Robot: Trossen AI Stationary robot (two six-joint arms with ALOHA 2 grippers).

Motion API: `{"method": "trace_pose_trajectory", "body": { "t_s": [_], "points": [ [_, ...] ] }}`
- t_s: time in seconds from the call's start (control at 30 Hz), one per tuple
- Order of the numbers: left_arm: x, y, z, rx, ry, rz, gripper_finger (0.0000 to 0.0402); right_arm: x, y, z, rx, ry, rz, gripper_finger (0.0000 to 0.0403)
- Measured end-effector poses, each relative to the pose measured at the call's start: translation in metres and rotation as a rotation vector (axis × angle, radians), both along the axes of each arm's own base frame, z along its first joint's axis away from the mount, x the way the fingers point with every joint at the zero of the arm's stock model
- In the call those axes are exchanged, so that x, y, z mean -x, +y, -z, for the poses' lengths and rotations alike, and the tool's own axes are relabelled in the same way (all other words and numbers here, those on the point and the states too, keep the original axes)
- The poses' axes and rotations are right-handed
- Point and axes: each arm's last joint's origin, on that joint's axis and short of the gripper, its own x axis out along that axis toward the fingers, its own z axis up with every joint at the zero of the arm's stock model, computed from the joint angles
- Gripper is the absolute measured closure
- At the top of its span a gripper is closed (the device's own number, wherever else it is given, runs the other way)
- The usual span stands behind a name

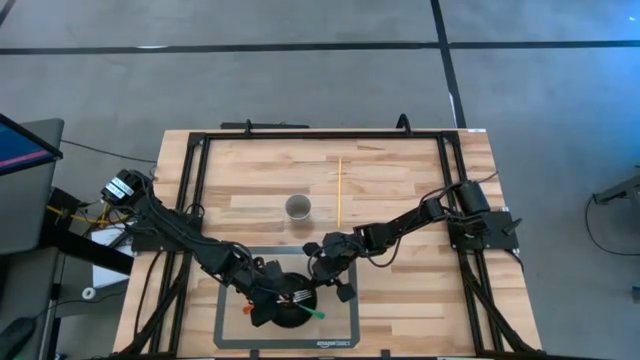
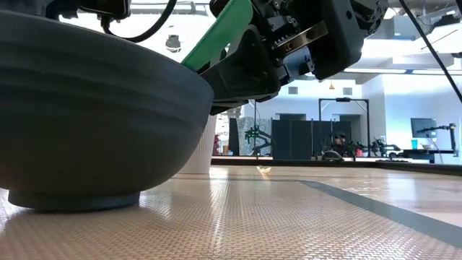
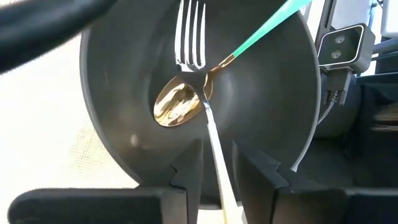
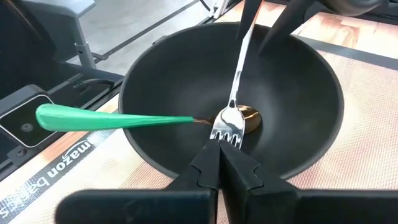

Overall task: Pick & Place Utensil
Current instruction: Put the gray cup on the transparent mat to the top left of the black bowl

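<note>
A dark bowl [image 1: 296,299] sits on a grey-edged mat. In it lies a gold spoon [image 3: 177,102] whose green handle [image 4: 112,118] leans over the rim. A silver fork [image 4: 229,127] rests with its tines on the spoon and its handle [image 3: 214,149] slanting up over the rim. My left gripper [image 3: 219,165] is open at the bowl's left rim [image 1: 268,305], one finger on each side of the fork handle with gaps showing. My right gripper [image 4: 217,158] is shut and hovers over the bowl's right rim [image 1: 338,280].
A white cup [image 1: 298,207] stands on the wooden table beyond the mat [image 1: 228,300], and a thin yellow stick [image 1: 340,190] lies to its right. A black frame [image 1: 195,160] borders the table. In the low view the bowl [image 2: 86,115] fills the left side.
</note>
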Motion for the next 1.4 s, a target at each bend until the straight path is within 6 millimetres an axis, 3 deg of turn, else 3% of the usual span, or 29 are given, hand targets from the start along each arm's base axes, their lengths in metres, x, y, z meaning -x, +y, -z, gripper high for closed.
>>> {"method": "trace_pose_trajectory", "body": {
  "t_s": [0.3,0.6,0.7,0.8,0.93,1.03,1.13,1.27,1.4],
  "points": [
    [-0.002,0.005,-0.006,-0.013,-0.047,-0.028,0.0316,0.000,0.000,-0.004,-0.004,-0.015,0.001,0.0402],
    [0.003,0.024,-0.041,-0.041,-0.203,0.013,0.0317,-0.001,-0.003,-0.043,-0.028,-0.054,0.017,0.0402],
    [0.008,0.029,-0.055,-0.126,-0.301,0.047,0.0317,0.006,-0.011,-0.067,-0.022,-0.067,0.033,0.0402],
    [0.013,0.036,-0.067,-0.208,-0.382,0.041,0.0317,0.019,-0.029,-0.100,-0.033,-0.056,0.158,0.0402],
    [0.019,0.043,-0.079,-0.301,-0.462,-0.007,0.0317,0.050,-0.052,-0.150,0.033,-0.097,0.325,0.0402],
    [0.022,0.046,-0.085,-0.342,-0.497,-0.026,0.0317,0.076,-0.062,-0.176,0.078,-0.145,0.446,0.0402],
    [0.023,0.048,-0.087,-0.359,-0.507,-0.019,0.0317,0.096,-0.074,-0.170,0.075,-0.210,0.534,0.0402],
    [0.024,0.049,-0.085,-0.417,-0.515,-0.017,0.0317,0.115,-0.095,-0.123,-0.026,-0.204,0.617,0.0402],
    [0.021,0.063,-0.070,-0.511,-0.471,-0.037,0.0317,0.125,-0.116,-0.087,-0.092,-0.190,0.689,0.0402]
  ]
}}
